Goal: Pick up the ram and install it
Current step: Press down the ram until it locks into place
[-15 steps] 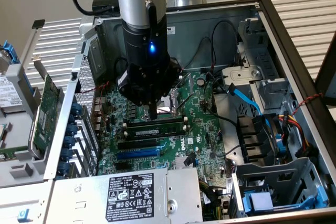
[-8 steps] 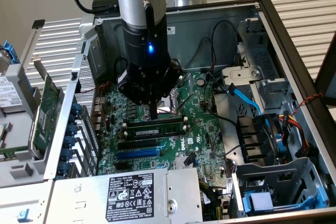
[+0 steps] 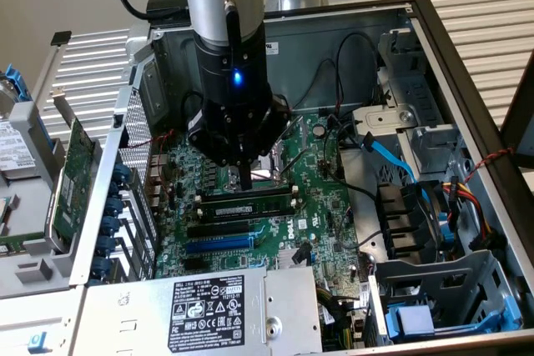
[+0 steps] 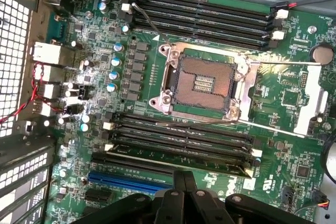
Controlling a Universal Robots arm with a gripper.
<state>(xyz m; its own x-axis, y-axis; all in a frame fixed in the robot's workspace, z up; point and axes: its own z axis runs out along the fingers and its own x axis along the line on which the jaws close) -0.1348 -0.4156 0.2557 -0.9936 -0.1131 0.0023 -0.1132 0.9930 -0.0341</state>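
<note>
The ram (image 3: 247,203) is a long thin stick with a small white label. It stands on edge in a memory slot of the green motherboard (image 3: 321,206), inside the open computer case. My gripper (image 3: 245,181) hangs straight over the stick's middle, fingers shut together with nothing between them. Their tips are at or just above the stick's top edge; I cannot tell whether they touch it. In the wrist view the ram (image 4: 178,157) lies in the slot closest to my shut gripper (image 4: 185,178).
The open CPU socket (image 4: 202,82) sits between two banks of black memory slots (image 4: 205,17). A blue slot (image 4: 128,180) runs beside the ram. A labelled power supply (image 3: 209,306), a blue cable (image 3: 388,156) and a fan (image 3: 409,218) crowd the case. A green expansion card (image 3: 71,181) rests outside.
</note>
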